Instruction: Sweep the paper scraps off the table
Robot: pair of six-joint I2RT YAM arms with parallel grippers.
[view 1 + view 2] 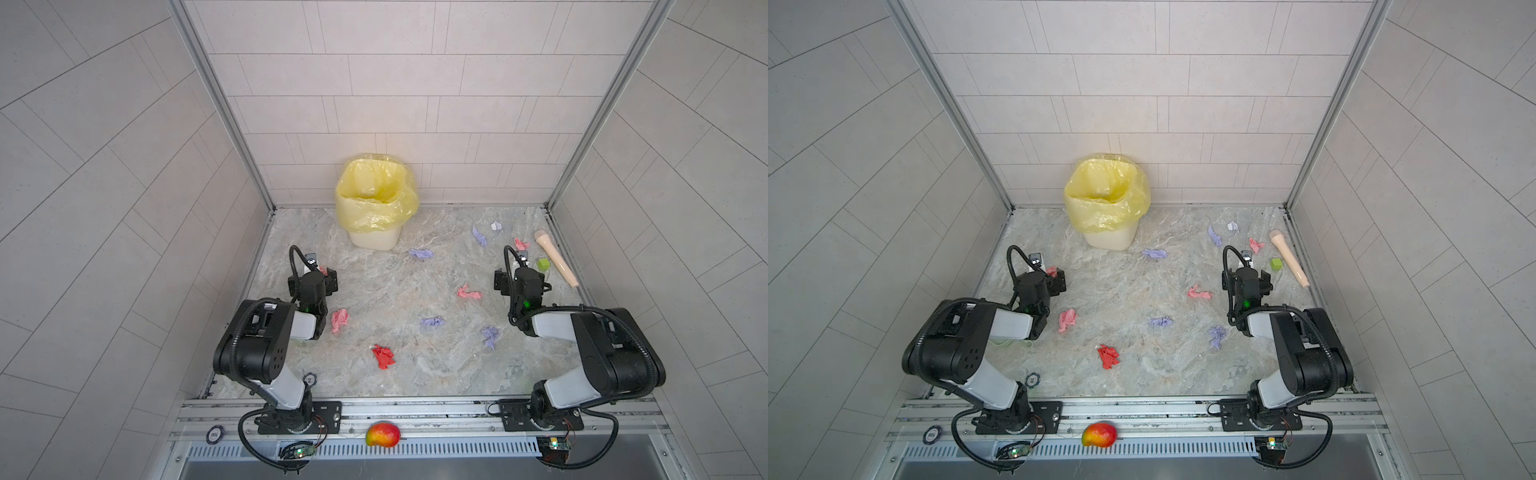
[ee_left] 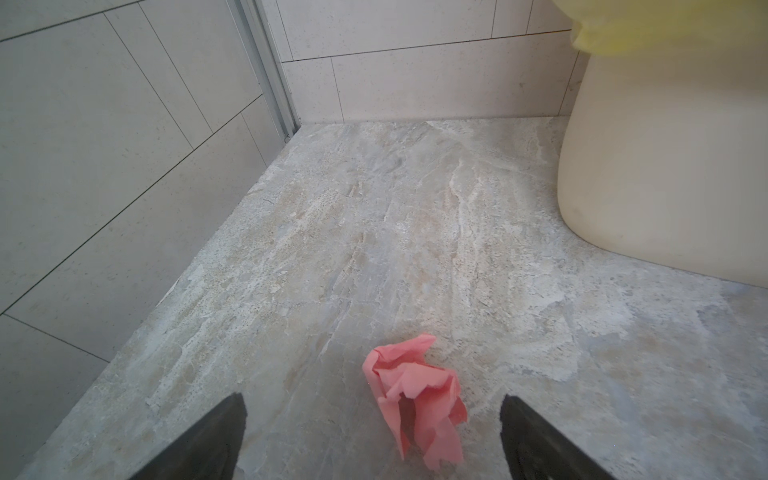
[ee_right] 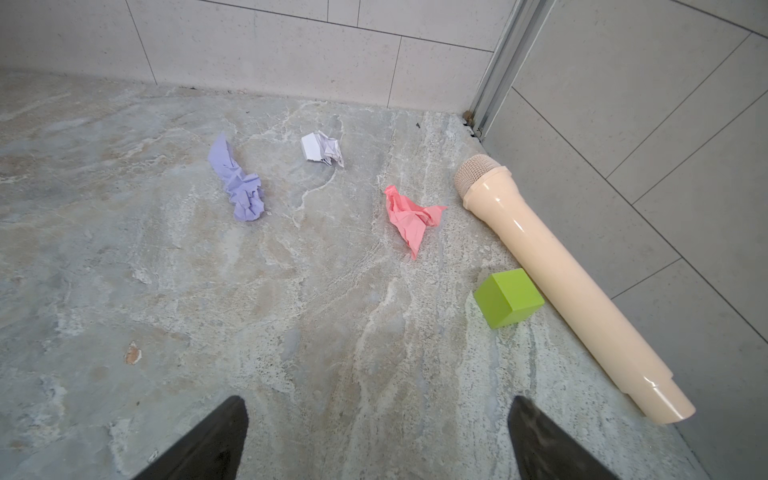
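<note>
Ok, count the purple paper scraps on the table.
4 purple scraps. One lies near the back wall beside the white scrap, one just right of the bin, one mid-table, one close to the right arm. The arms may hide others.

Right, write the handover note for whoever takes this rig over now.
Left gripper: jaws open, empty; a pink scrap lies on the table just ahead.
Right gripper: jaws open, empty.
Paper scraps: about ten, all scattered on the table, among them a red scrap and a white scrap.
Done: nothing visibly swept.
Left: every scrap; spare the green cube and toy microphone.
</note>
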